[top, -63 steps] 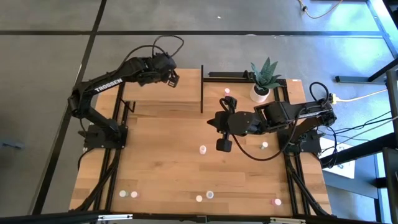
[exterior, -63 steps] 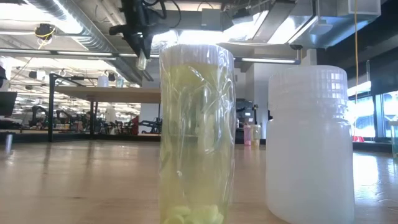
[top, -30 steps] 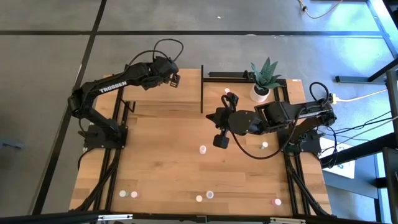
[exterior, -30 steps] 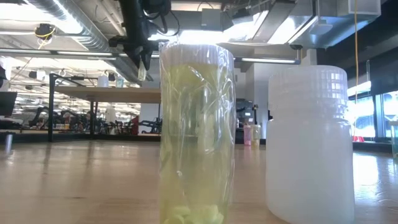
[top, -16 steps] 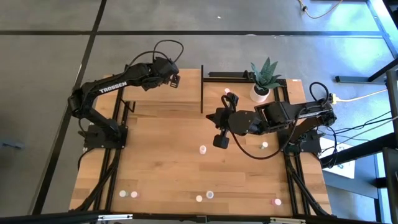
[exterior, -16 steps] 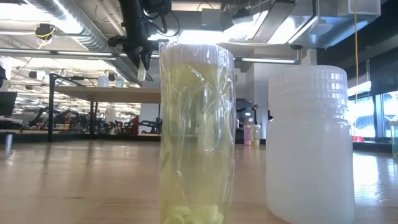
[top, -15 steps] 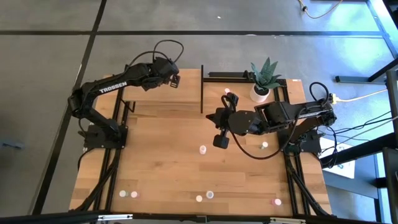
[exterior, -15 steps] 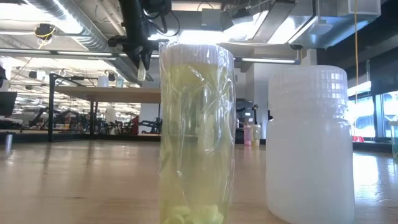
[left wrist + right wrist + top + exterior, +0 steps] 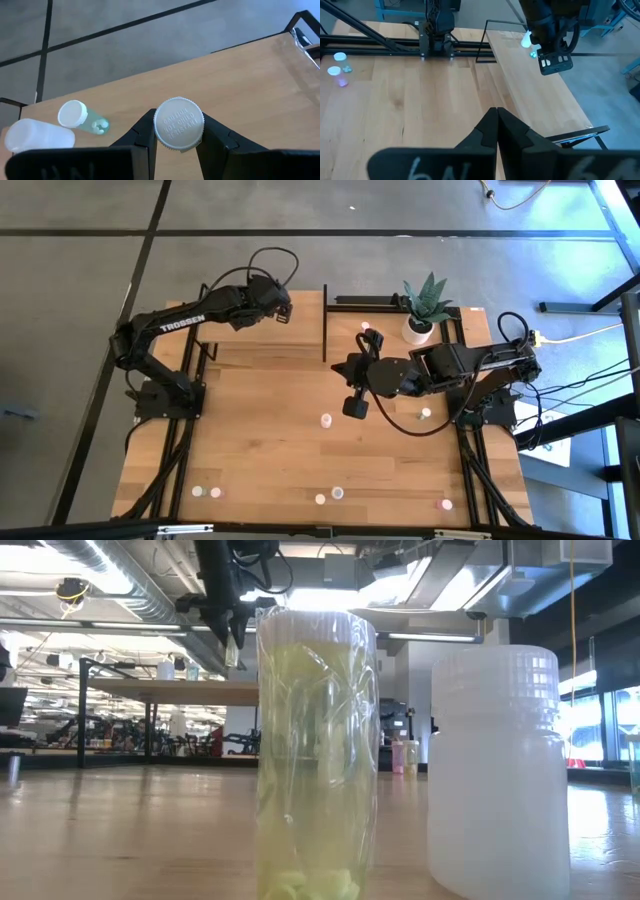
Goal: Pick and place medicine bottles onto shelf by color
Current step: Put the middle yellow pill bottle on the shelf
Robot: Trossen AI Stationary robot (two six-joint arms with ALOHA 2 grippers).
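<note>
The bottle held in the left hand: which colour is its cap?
White, with raised lettering; the bottle cap sits between the left hand fingers, clearest in the left wrist view.

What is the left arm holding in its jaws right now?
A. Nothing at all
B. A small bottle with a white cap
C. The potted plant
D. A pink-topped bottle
B: in the left wrist view the left gripper is shut on a white-capped bottle above the shelf.
</note>
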